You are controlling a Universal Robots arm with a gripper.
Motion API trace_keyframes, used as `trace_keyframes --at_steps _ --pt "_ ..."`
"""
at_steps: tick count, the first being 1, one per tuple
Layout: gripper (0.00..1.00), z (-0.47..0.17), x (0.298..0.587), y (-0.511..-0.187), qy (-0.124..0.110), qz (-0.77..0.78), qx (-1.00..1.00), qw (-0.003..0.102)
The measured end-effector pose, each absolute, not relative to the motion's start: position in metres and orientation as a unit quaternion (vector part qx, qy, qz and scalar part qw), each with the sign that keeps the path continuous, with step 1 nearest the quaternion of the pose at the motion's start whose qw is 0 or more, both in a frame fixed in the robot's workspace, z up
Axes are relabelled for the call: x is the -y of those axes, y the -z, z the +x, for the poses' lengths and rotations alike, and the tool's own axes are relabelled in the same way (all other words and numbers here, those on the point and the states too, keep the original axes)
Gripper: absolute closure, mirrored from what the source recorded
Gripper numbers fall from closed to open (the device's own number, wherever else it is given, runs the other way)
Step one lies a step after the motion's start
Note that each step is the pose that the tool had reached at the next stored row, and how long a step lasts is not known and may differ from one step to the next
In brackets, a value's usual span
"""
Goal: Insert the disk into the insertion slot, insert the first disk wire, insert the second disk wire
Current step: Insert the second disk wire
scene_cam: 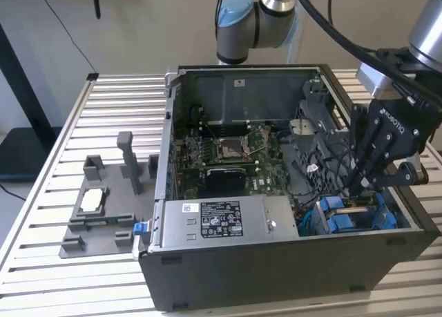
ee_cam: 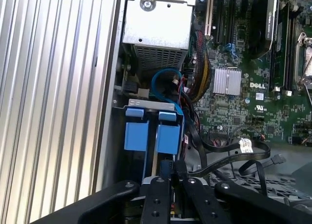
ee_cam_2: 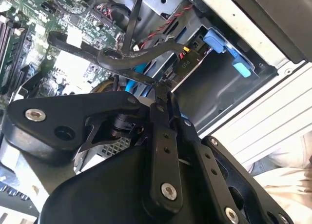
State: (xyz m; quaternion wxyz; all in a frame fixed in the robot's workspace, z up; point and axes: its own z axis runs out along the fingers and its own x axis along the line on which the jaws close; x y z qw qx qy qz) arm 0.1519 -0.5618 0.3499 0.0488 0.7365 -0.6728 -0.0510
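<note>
I have the gripper [scene_cam: 364, 184] pinched narrow on a black wire plug [ee_cam_2: 161, 85] at the case's front corner, over the disk [ee_cam: 151, 136] already seated in its slot [ee_cam: 148, 106], so I line it up squarely and press gently.

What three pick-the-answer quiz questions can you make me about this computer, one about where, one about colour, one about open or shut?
1. Where is the gripper?
A. Over the grey stand.
B. Above the silver box.
C. Inside the case, at the insertion slot.

2. What colour are the slot's plastic carriers?
A. Blue.
B. Red.
C. Yellow.

3. How is the case?
A. Covered by a panel.
B. Open.
C. Upside down.

Answers:
1 C: the gripper reaches down to the slot at the exterior view's right.
2 A: both carriers are bright blue.
3 B: the motherboard lies in plain sight.
</note>
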Motion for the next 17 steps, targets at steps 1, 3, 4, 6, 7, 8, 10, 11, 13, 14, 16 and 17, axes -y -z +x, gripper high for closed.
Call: trace_keyframes --at_steps 1,3,4,6,7,8,10,11,13,14,16,17 --pt "0.84 0.1520 0.5619 -0.3496 0.051 0.736 0.673 0.049" --pt "0.84 0.1521 0.5621 -0.3490 0.051 0.736 0.673 0.049" --pt "0.84 0.1522 0.5622 -0.3489 0.051 0.736 0.673 0.049" --pt "0.84 0.1522 0.5621 -0.3488 0.051 0.736 0.673 0.049" --pt "0.84 0.1522 0.5622 -0.3488 0.051 0.736 0.673 0.048" --pt "0.84 0.1522 0.5622 -0.3488 0.051 0.737 0.673 0.048" --pt "0.84 0.1516 0.5622 -0.3487 0.050 0.737 0.673 0.047" --pt "0.84 0.1508 0.5622 -0.3488 0.047 0.737 0.673 0.045" --pt "0.84 0.1482 0.5623 -0.3487 0.042 0.737 0.673 0.040" --pt "0.84 0.1468 0.5623 -0.3486 0.039 0.737 0.673 0.038" --pt "0.84 0.1446 0.5623 -0.3484 0.035 0.737 0.674 0.034" --pt "0.84 0.1441 0.5623 -0.3483 0.034 0.738 0.674 0.032"
